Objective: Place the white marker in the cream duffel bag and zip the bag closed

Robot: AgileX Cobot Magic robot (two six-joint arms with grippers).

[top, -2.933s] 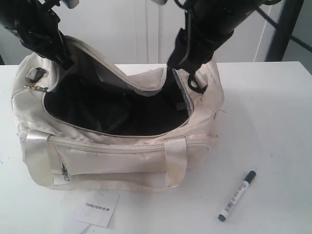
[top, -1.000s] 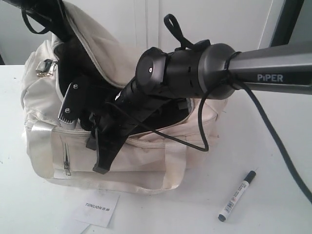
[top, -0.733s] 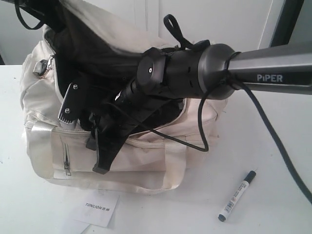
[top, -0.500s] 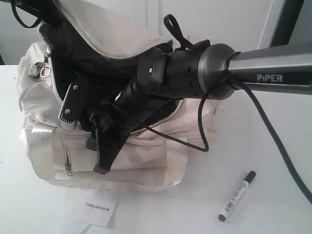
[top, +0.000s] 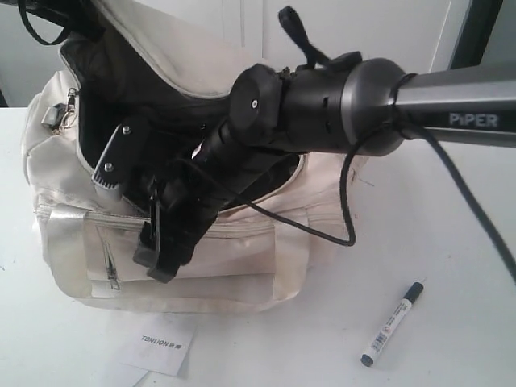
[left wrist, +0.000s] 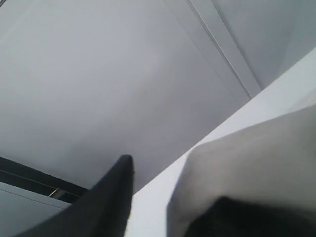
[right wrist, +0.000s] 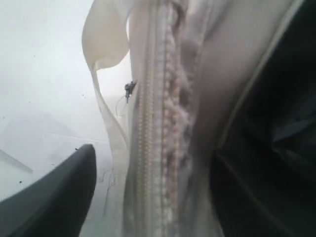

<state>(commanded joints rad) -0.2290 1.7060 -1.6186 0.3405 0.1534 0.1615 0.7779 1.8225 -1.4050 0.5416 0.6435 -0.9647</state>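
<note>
Tabletop (top: 451,226): white, carrying everything in the scene.
Cream duffel bag (top: 242,258): sits on the left half of the tabletop with its front pocket facing the near edge. Its mouth gapes and shows dark lining.
Top flap (top: 173,48): lifted high over the bag's left end, its curved zip edge hanging free.
White marker (top: 393,323): lies flat on the bare tabletop towards the near right corner, outside the bag and well apart from it. It is slanted, with the black cap pointing away from the near edge. Nothing touches it.
Paper tag (top: 158,348): lies at the near edge, just in front of the bag's left half.
Right gripper (top: 129,222): its arm reaches across from the right edge to the bag's front left. The jaws stand wide, both outside the mouth, over the front panel. The front zip runs between them, and the lower finger (right wrist: 54,197) is just clear of the cloth, so nothing is clamped.
Left gripper (top: 71,14): up at the far left, by the raised flap. Its wrist view shows a single dark finger (left wrist: 108,202) beside cream cloth. It is shut, but I cannot tell whether it pinches the flap.
</note>
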